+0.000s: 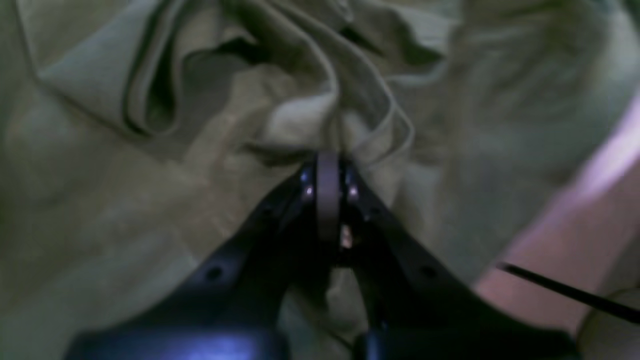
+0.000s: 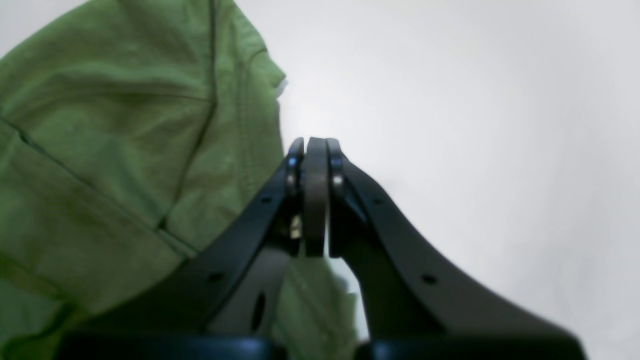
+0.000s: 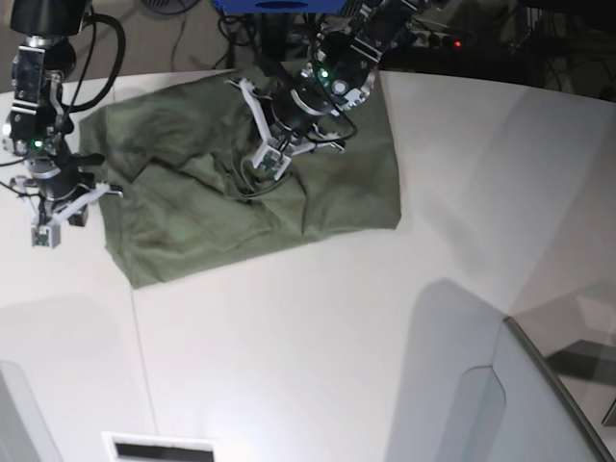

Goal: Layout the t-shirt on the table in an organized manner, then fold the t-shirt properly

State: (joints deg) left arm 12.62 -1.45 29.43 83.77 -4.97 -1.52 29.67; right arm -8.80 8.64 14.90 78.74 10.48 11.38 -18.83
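Pinching t-shirt (image 1: 200, 165) — left claw (image 1: 327, 160); right claw (image 2: 316, 142) closed, empty.

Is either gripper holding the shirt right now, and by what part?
The left gripper is shut on a bunched fold near the middle of the t-shirt. The right gripper is shut beside the shirt's edge, holding nothing.
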